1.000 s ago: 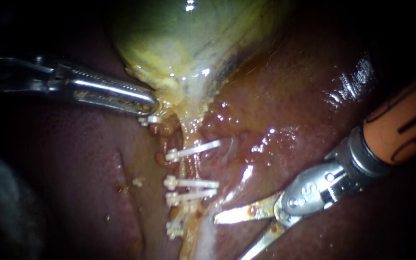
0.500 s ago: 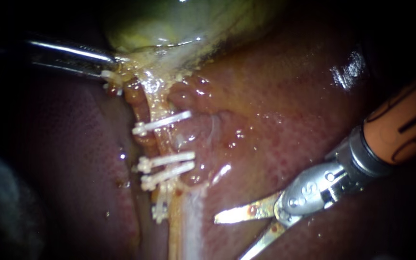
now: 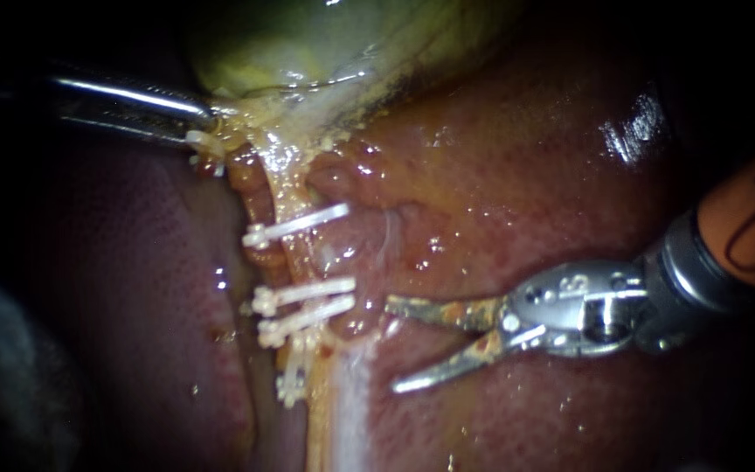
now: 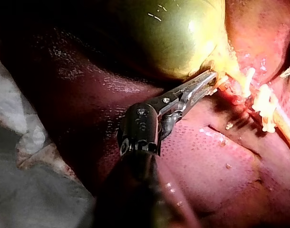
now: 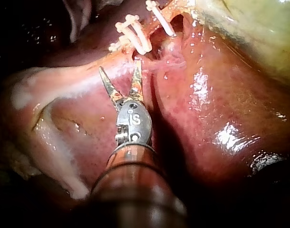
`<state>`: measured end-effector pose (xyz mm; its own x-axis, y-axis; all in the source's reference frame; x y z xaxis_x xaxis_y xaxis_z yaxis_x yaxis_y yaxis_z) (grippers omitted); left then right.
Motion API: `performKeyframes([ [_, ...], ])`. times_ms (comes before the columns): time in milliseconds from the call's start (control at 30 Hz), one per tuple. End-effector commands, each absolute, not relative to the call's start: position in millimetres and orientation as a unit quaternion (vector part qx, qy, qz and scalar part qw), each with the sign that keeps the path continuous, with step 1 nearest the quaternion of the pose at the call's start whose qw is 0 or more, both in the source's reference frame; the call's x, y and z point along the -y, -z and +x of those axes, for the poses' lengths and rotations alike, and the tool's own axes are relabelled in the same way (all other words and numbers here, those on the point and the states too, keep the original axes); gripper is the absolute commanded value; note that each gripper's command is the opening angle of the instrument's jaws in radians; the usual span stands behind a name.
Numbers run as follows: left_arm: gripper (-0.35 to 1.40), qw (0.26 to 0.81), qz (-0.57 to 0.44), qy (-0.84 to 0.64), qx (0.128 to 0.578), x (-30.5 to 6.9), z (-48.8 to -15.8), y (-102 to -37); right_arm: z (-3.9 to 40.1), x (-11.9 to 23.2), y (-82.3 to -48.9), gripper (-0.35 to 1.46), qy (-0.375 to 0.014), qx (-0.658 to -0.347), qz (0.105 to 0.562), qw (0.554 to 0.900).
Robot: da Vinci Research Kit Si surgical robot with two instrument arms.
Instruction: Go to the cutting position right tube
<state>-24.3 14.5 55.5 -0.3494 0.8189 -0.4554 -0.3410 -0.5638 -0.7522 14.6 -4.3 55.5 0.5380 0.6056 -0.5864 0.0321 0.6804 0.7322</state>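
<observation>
Right instrument (image 3: 392, 343) — blades spread, nothing between them, tips just beside paired clips (image 3: 303, 304), not yet around tube. Clipped tube (image 3: 295, 258) runs down from gallbladder (image 3: 308, 44) over liver (image 3: 526, 175). Which tube is the right one you can tell here. Expect it soft, wet, slippery, thin-walled. Take it in the bare stretch between upper clip (image 3: 294, 225) and those 2 clips. Left instrument (image 3: 205, 120) jaws pinch gallbladder neck — likely holding tension. No containers; gallbladder is the only sac, contents unseen.
</observation>
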Motion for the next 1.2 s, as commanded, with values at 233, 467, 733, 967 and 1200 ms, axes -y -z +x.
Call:
performKeyframes([
  [233, -0.35, 0.375, -0.430, -0.773, 0.278, -14.5, -24.4, -55.5, 15.8, 2.7, -57.2, 1.30, -0.227, -0.428, 0.368, 0.794],
  [467, -0.35, 0.375, -0.430, -0.773, 0.278, -14.4, -24.4, -55.4, 17.8, 1.5, -59.3, 1.30, -0.246, -0.423, 0.369, 0.790],
  [733, -0.35, 0.376, -0.429, -0.773, 0.277, -14.4, -24.4, -55.3, 19.4, 2.0, -61.2, 1.30, -0.249, -0.420, 0.375, 0.788],
  [967, -0.35, 0.376, -0.429, -0.773, 0.277, -14.4, -24.5, -55.3, 21.1, 2.3, -62.0, 1.30, -0.237, -0.428, 0.391, 0.779],
  [1200, -0.35, 0.376, -0.429, -0.773, 0.277, -14.3, -24.5, -55.3, 23.0, 2.8, -61.9, 1.30, -0.204, -0.449, 0.402, 0.772],
])
